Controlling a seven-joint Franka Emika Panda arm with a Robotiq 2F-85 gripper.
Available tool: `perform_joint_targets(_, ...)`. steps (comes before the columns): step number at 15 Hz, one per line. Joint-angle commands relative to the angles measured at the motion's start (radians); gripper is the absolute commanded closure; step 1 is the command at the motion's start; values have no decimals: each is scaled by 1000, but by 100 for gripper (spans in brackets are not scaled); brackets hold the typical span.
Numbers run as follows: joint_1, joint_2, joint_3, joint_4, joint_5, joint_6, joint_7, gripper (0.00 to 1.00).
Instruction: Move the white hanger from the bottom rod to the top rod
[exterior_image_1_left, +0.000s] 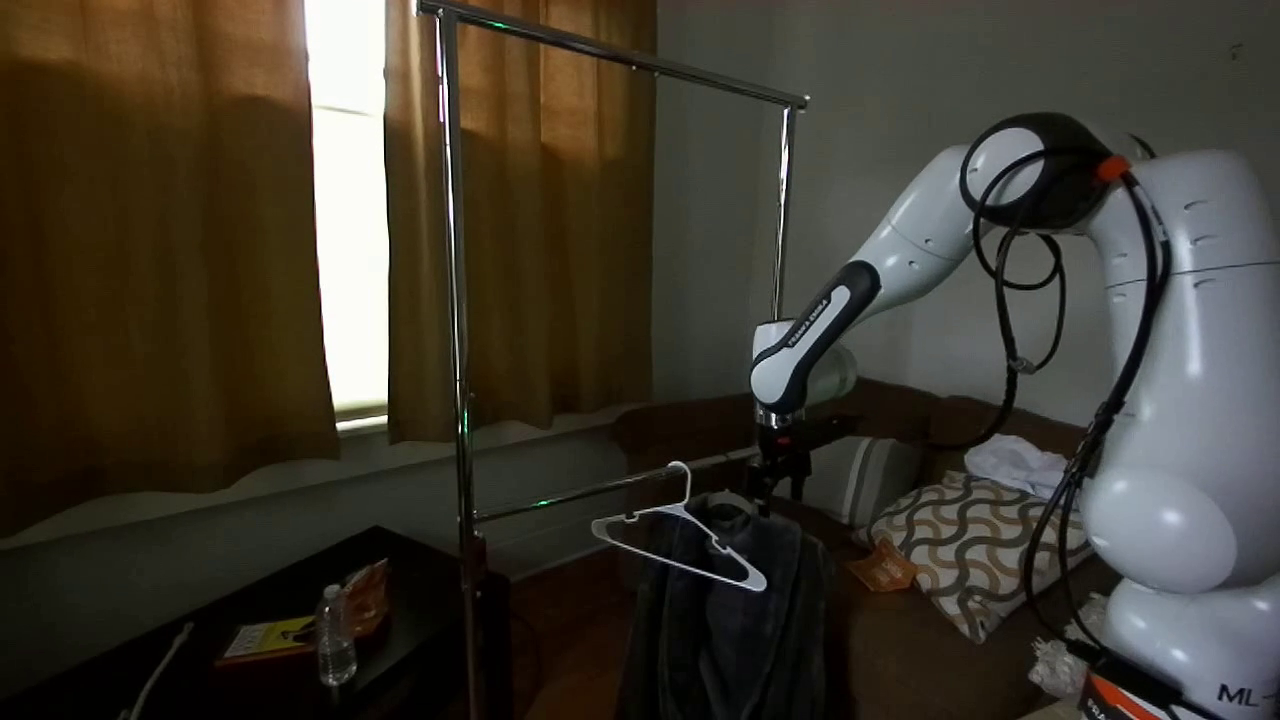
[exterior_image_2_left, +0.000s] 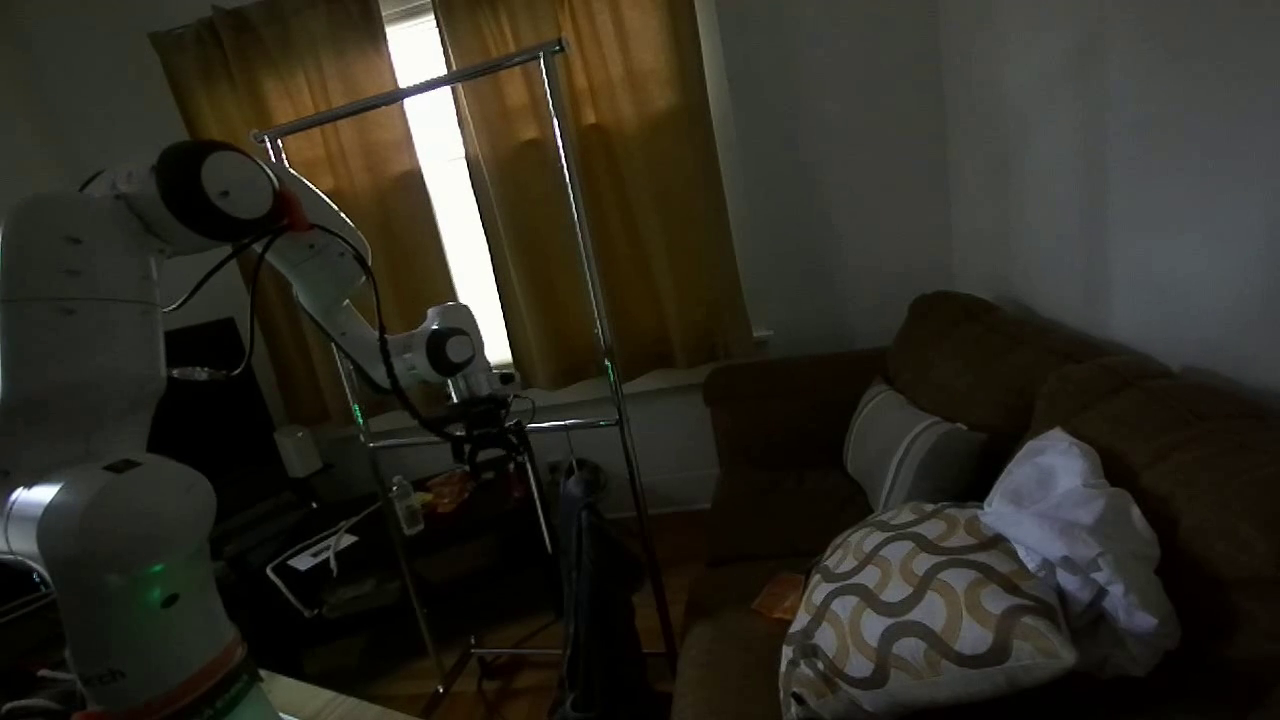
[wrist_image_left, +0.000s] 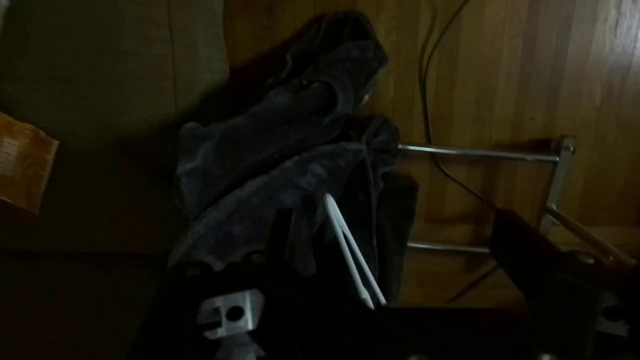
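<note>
In an exterior view, the white hanger hung on the bottom rod. In an exterior view, the gripper partly hid that rod. The wrist view showed its fingers spread, the hanger visible between them.

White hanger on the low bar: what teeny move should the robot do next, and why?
I'd probably lower the open tool a little. The white hanger hangs on the bottom rod; in the wrist view it shows between the tool's spread jaws, which look too high to grip it yet.
</note>
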Motion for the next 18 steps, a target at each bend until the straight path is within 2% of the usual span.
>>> perform_joint_targets(1,-20,83,28,15,107,158,-101,0)
perform_joint_targets(7,-44,176,74,55,145,349,-197,0)
perform_joint_targets(8,-45,183,74,76,153,294,-178,0)
perform_joint_targets(9,-21,155,52,47,119,309,-150,0)
perform_joint_targets(13,-29,176,58,70,124,308,-151,0)
perform_joint_targets(14,-35,201,57,80,131,361,-150,0)
perform_joint_targets(18,-160,272,188,104,222,503,-286,0)
